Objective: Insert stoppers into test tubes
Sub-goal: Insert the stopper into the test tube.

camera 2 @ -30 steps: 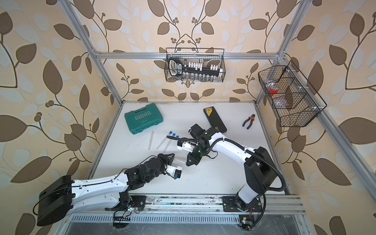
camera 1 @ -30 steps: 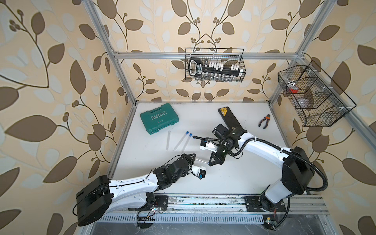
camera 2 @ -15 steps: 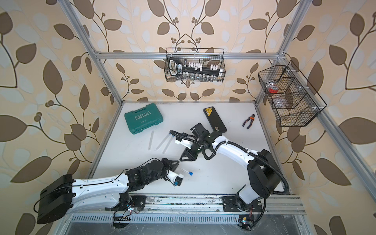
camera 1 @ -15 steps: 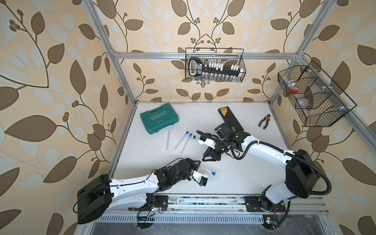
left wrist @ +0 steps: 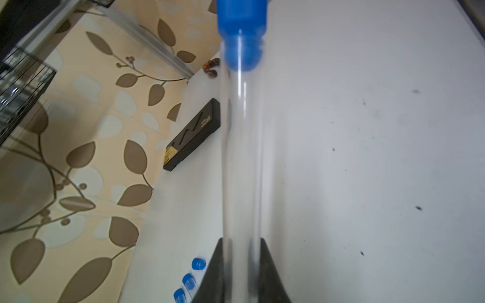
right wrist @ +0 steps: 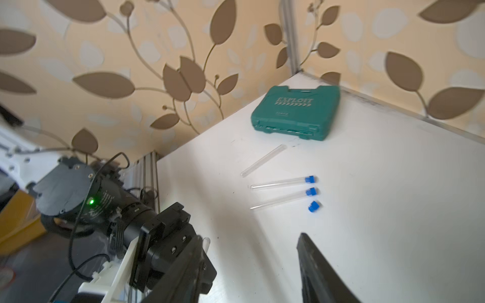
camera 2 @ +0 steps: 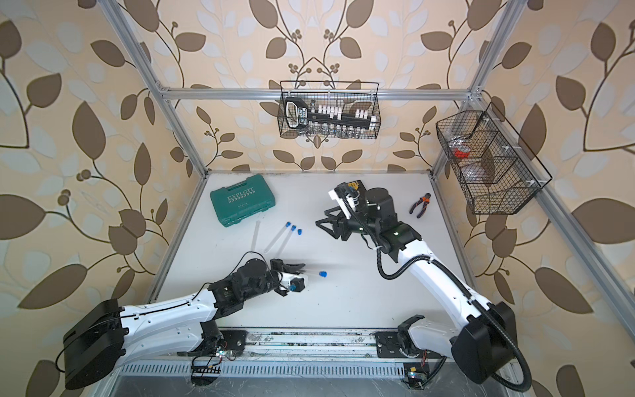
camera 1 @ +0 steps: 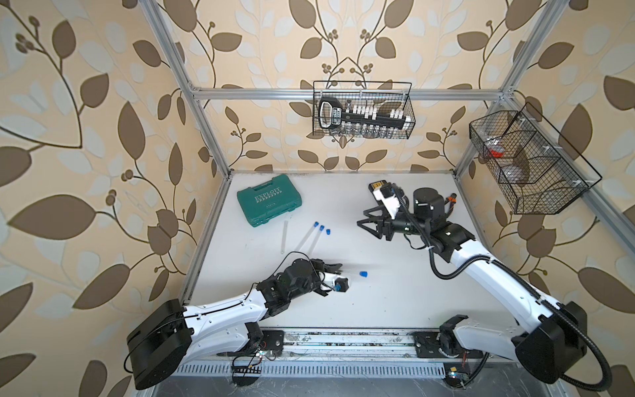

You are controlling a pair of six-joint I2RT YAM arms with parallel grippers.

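Your white counter carries everything. A long black wire basket hangs on the wall at 12 o'clock, and a second black wire basket hangs at 2 o'clock. A teal plastic tool case lies shut toward 10 o'clock. A flat black box lies toward 1 o'clock, mostly hidden under the right arm in both top views.

Your right claw hangs just off the counter's centre toward 1 o'clock and points at 9 o'clock. Its jaws are spread, with nothing between them.

Your left claw sits low near 6 o'clock and points at 3 o'clock. It is pinching a slim clear held test tube near the end away from its mouth. You cannot tell whether that tube touches the counter.

Small orange-handled pliers lie at 2 o'clock.

Between the case and the centre, toward 9 o'clock, three more clear tubes lie flat. They are one bare tube and, just beside it, a first plugged tube and a second plugged tube.

A bright blue plastic stopper is seated in the held tube's mouth. One loose blue stopper lies just beside the plugged pair, on their 3 o'clock side.
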